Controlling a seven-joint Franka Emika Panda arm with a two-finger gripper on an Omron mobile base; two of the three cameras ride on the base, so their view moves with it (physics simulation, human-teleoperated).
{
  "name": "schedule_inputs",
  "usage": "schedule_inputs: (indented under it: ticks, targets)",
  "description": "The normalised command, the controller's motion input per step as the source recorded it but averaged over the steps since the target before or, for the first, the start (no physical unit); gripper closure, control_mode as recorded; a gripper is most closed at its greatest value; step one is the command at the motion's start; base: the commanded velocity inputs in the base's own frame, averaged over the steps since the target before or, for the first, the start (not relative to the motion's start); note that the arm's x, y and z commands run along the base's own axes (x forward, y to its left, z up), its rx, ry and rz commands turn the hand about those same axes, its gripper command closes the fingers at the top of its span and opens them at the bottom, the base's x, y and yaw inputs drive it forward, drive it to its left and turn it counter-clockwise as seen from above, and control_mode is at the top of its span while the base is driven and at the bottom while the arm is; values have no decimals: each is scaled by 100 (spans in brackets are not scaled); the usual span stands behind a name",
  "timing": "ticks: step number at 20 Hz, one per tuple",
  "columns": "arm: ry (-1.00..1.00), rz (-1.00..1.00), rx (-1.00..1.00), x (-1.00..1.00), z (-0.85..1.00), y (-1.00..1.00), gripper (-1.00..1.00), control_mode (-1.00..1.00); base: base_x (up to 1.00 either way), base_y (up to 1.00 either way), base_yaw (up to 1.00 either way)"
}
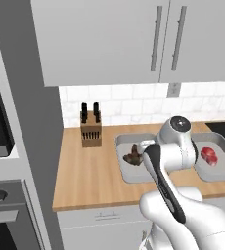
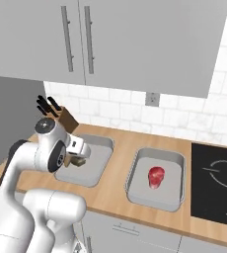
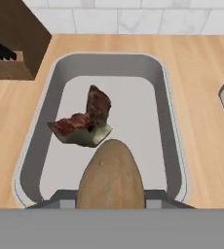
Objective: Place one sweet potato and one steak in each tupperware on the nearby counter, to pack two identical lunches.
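Two light-grey tupperware trays sit side by side on the wood counter (image 2: 119, 148) in front of me, and I hold the arm over the left one. In the hand view, nearest to me, a tan sweet potato (image 3: 111, 177) fills the space just ahead of the hand, and I read the gripper (image 2: 78, 159) as clamped shut on it, hanging above the near end of the left tray (image 3: 161, 82). Just beyond the sweet potato, a dark red steak (image 3: 84, 121) lies on the tray floor, around its middle, one edge folded up. The right tray (image 2: 135, 170) is a little apart to the right, with a bright red steak (image 2: 156, 177) at its middle. Farther back and to the left, a wooden knife block (image 1: 91, 131) with black handles stands on the counter near the white tiled wall (image 2: 184, 118). At the right end I see the black stovetop (image 2: 216, 180), and grey cabinets (image 1: 109, 39) hang above.
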Motion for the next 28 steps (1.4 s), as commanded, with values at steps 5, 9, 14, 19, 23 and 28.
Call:
schedule_inputs:
  ticks: [5,9,14,19,23,28]
  targets:
    - [5,-12,0,66,-37,-44,100,-100,0,0,0]
    - [8,-4,0,54,-19,-18,100,-100,0,0,0]
    - [3,-1,0,32,-32,-1,100,-100,0,0,0]
    - [0,0,0,18,-45,-1,100,-100,0,0,0]
    - [0,0,0,22,-39,0,-100,-100,0,0,0]
    - [0,0,0,37,-10,0,-100,-100,0,0,0]
